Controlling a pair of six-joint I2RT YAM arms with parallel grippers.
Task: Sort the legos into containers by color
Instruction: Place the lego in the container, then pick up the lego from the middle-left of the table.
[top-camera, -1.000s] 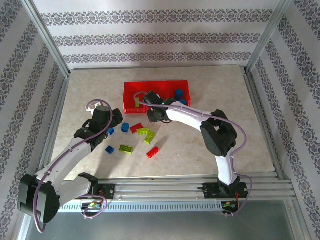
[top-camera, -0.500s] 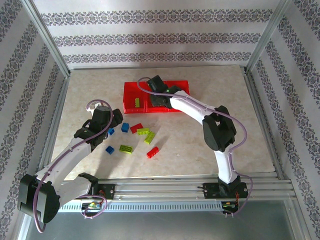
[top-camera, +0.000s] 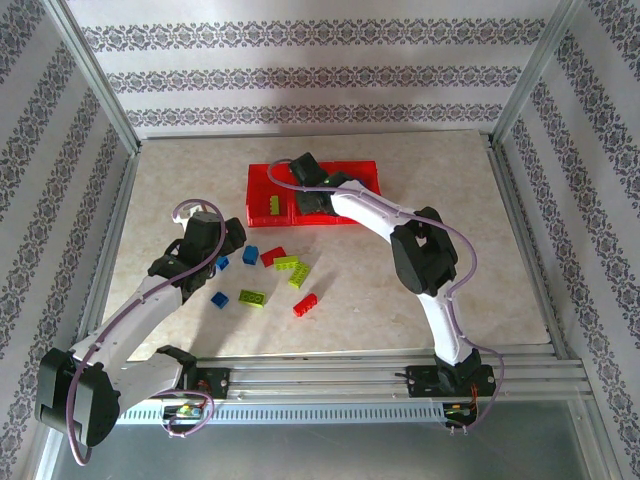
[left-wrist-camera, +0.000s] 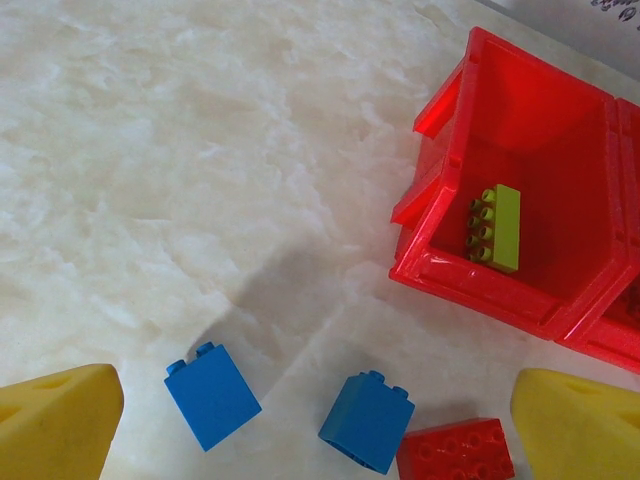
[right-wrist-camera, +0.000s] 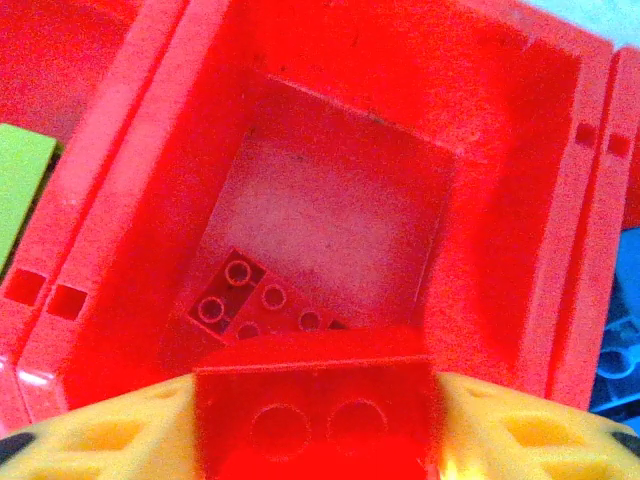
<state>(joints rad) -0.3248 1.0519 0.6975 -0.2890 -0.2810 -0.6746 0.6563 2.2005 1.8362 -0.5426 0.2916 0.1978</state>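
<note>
- The sorting is judged partly done. Inside the containers (top-camera: 252, 190), a lime green brick (left-wrist-camera: 496, 228) lies in the left bin (left-wrist-camera: 440, 270), a binned red brick (right-wrist-camera: 262, 300) rests on the floor of the middle bin (right-wrist-camera: 500, 130), and a patch of blue (right-wrist-camera: 622, 320) is seen in the right bin, past the dividing wall.
- Eight legos are counted loose on the surface (top-camera: 180, 180), clustered just in front of the tray: three blue, three lime green and two red. Among them are the blue brick nearest the tray (top-camera: 250, 254) and the near red brick (top-camera: 306, 304).
- Most of the work is therefore thought to remain, with each colour already given a bin.
- The right gripper (top-camera: 308, 196) is positioned over the middle bin. Its jaws are pinched on a held red brick (right-wrist-camera: 315, 400), which is clamped between the yellow fingers (right-wrist-camera: 110, 440) above the bin floor and not yet released. The colour matches the brick below it, so a drop here would be judged correct.
- The left gripper (top-camera: 228, 242) hangs over the loose cluster with its jaws spread wide and nothing between them. In the left wrist view, a left blue brick (left-wrist-camera: 212, 395), a right blue brick (left-wrist-camera: 367, 420) and a small red brick (left-wrist-camera: 455, 450) lie on the surface in the gap. No contact with any of them is seen.
</note>
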